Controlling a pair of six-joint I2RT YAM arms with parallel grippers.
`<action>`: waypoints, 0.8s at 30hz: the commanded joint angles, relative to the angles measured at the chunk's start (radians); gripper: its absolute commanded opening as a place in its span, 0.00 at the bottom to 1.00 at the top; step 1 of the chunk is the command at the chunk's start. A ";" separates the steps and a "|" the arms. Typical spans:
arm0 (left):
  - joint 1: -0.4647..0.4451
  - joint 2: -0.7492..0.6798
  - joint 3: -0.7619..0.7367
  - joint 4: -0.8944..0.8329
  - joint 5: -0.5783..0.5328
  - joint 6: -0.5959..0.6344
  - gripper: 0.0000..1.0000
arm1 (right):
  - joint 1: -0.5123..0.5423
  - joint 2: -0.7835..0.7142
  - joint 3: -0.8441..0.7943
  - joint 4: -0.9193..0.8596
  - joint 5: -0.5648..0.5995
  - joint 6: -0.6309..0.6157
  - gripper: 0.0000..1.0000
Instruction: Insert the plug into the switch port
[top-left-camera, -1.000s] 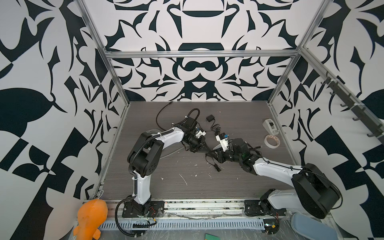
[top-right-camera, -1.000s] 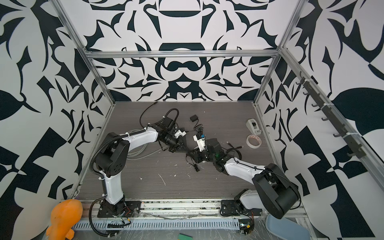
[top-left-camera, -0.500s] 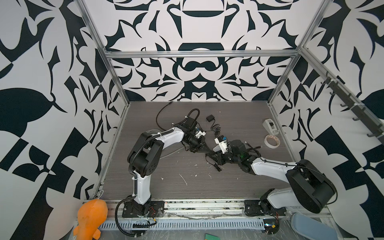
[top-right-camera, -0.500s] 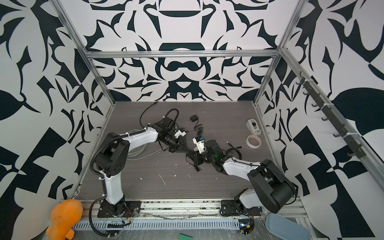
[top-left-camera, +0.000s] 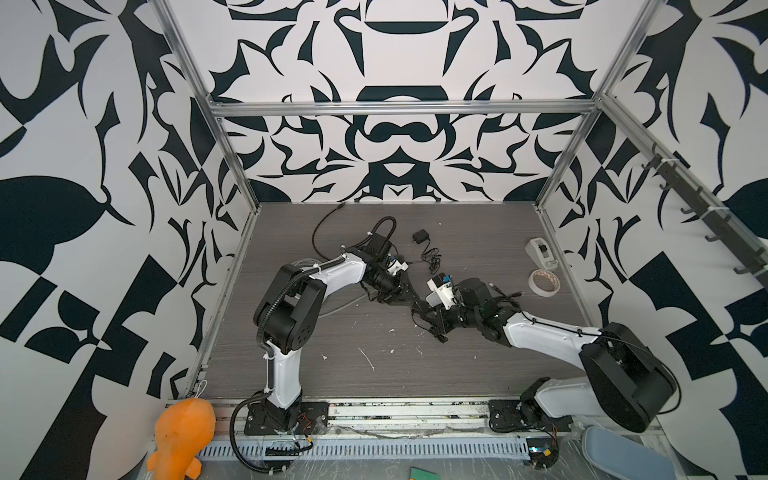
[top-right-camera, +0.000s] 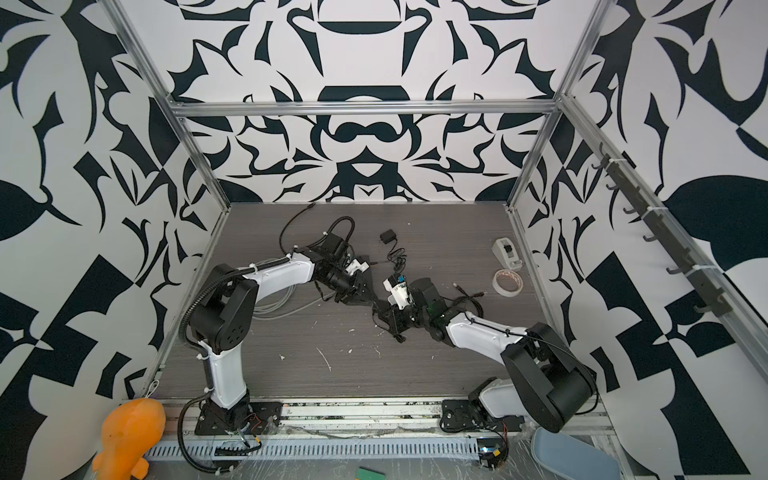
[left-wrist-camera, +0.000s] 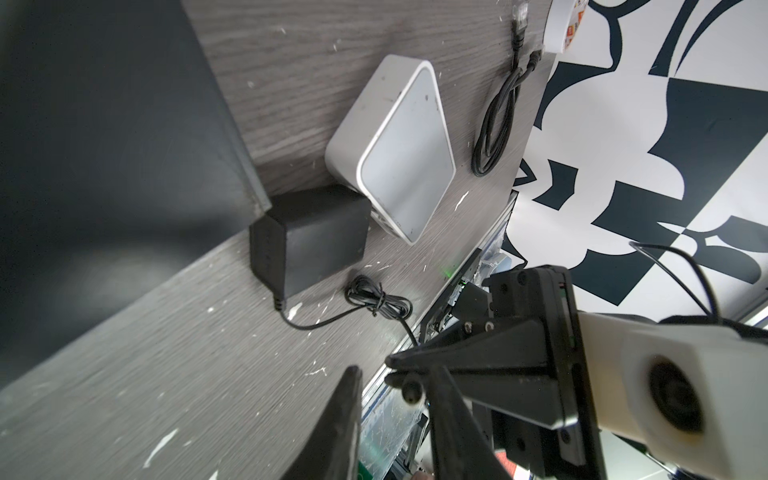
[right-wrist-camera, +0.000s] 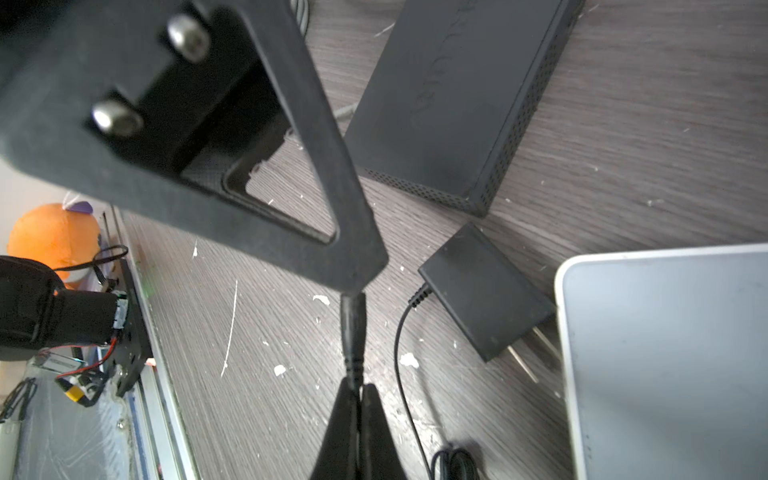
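Two grippers meet beside black switch (right-wrist-camera: 457, 95): right gripper (right-wrist-camera: 359, 388) clamped on barrel plug (right-wrist-camera: 353, 328), axis along its fingers (right-wrist-camera: 338, 436), tip at left gripper (left-wrist-camera: 395, 374), jaws slightly apart. Flecked grey wood-grain table (right-wrist-camera: 249, 415), black-white patterned walls (top-left-camera: 395, 145).

Bright even light, blurred near foregrounds

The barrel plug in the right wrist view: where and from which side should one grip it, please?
Grip the barrel plug at its ribbed rear collar, coming from the cable end as the right pincer does; that should leave the straight front sleeve free for insertion.
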 joint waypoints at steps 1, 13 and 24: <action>-0.002 -0.002 0.009 -0.022 0.019 0.007 0.31 | -0.001 -0.028 0.035 -0.062 -0.011 -0.048 0.00; -0.033 0.019 0.008 -0.041 0.031 0.021 0.30 | -0.002 -0.012 0.057 -0.055 -0.004 -0.053 0.00; -0.033 0.034 0.024 -0.047 0.024 0.027 0.21 | -0.002 0.013 0.074 -0.071 -0.010 -0.068 0.00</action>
